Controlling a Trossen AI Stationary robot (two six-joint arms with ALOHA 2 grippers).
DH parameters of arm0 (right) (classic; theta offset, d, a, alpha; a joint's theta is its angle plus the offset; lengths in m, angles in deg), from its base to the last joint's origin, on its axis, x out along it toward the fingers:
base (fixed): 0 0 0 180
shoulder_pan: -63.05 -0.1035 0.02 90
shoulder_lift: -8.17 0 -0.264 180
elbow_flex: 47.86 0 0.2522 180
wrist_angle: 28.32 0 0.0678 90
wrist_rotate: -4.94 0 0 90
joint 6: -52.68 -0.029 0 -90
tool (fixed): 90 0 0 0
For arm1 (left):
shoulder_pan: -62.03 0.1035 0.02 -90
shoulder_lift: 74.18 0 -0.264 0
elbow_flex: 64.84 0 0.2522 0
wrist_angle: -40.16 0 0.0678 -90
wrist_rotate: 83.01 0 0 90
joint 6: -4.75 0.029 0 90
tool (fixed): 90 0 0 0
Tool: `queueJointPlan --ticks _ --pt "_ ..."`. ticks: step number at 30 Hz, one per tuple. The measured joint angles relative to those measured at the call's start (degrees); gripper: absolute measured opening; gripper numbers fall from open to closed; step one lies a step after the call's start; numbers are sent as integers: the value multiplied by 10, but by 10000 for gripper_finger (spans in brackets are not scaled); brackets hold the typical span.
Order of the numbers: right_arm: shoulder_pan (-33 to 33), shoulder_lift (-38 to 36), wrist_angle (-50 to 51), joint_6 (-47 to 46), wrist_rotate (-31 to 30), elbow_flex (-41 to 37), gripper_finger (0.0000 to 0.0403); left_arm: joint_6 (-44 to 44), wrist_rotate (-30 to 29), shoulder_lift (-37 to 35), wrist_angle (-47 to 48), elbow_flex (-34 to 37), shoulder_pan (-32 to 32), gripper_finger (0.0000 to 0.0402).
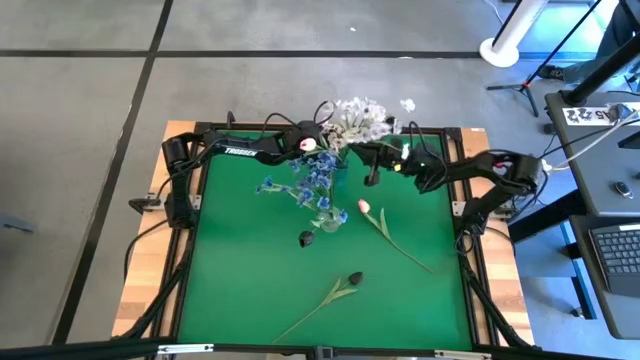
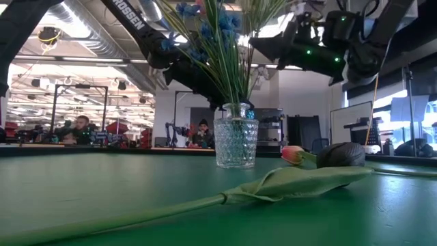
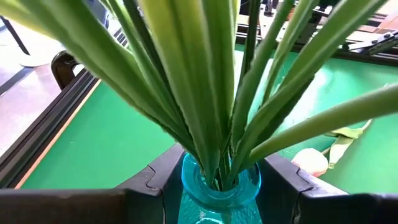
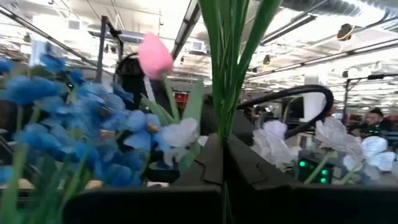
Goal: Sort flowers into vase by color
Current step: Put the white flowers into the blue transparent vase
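Note:
A blue glass vase (image 3: 219, 191) stands near the table's far edge with a bunch of green stalks (image 3: 205, 93) and white blossoms (image 1: 360, 120) in it. My left gripper (image 3: 221, 186) is closed on its neck. A clear glass vase (image 2: 235, 143) with blue blossoms (image 1: 312, 185) stands nearer the middle. My right gripper (image 4: 222, 155) is up among the stalks above the vases, shut on thin green stalks. A pink tulip (image 1: 363, 207) and a near-black tulip (image 1: 307, 238) (image 1: 355, 278) lie flat on the green mat. My left gripper has the blue vase's neck (image 3: 186, 180) between its two fingers, one on each side, slanting down from the table's left. The vase stands upright; its foot is out of view. My right gripper pinches thin green stalks (image 4: 225, 121) between its shut fingers, reaching from the table's right and tilted slightly upward. The fingers lie across the stalks, which rise upright above them. Which blossoms they carry I cannot tell.
A pink tulip head (image 4: 155, 56) stands upright beyond the blue blossoms; I cannot tell which vase holds it. The near-black tulip's long stalk and leaf (image 2: 300, 181) stretch toward the near edge. A black frame rail (image 1: 470, 230) borders the green mat.

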Motion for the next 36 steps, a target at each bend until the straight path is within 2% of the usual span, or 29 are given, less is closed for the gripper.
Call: queueJointPlan --ticks 11,20,28,36 --pt "0 50 2 11 -10 2 0 0 -1 0 0 0 0 147" --pt "0 58 107 7 -11 -10 0 1 -4 0 0 0 0 147" --pt "0 57 111 5 -27 -42 0 2 -12 0 -1 0 0 152" --pt "0 56 182 7 -35 -43 0 1 -18 0 -1 0 0 152"
